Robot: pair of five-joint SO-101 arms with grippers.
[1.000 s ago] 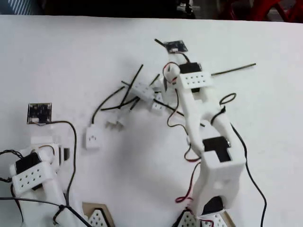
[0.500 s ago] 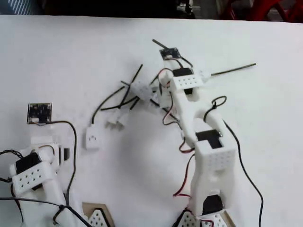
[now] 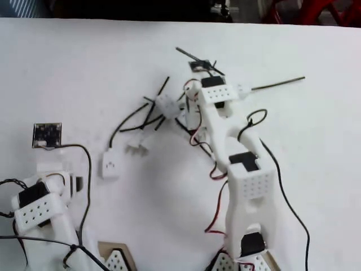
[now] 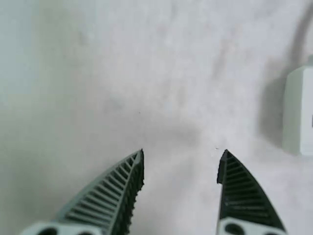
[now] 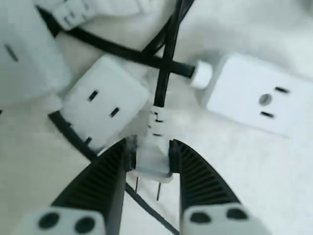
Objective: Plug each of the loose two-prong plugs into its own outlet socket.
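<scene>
The right arm (image 3: 237,158) has swung over in the last second, so its tip now sits right in the tangle of black cords (image 5: 146,59). A moment ago it was a bit off to the side of the tangle. Some white pieces in the tangle got nudged a little as it came in. The right gripper (image 5: 150,144) has its jaws pinched on a small white two-prong plug (image 5: 152,164), one jaw on each side. The plug's two thin metal prongs stick out free below the jaws. The plug's own cord runs up into the tangle. Right next to the tangle, just beside the held plug, lies a white two-slot outlet socket (image 5: 105,100) with its slots facing up. On the other side of the tangle lies a second outlet socket (image 5: 259,100), also face up. So I think the grab is done for this plug. The job next is to lift it out of the tangle and turn the prongs toward one of those sockets. The cords cross over each other, so pulling the plug may drag other pieces along. The left arm (image 3: 39,209) has not moved at all. It rests well away from the tangle. The left gripper (image 4: 183,152) has its jaws spread wide over the bare table (image 4: 122,73), holding nothing. Between it and the tangle lies a lone outlet socket (image 3: 110,165). A loose white plug (image 3: 136,148) sits at the edge of the tangle, and none of the plugs looks pushed in yet.
</scene>
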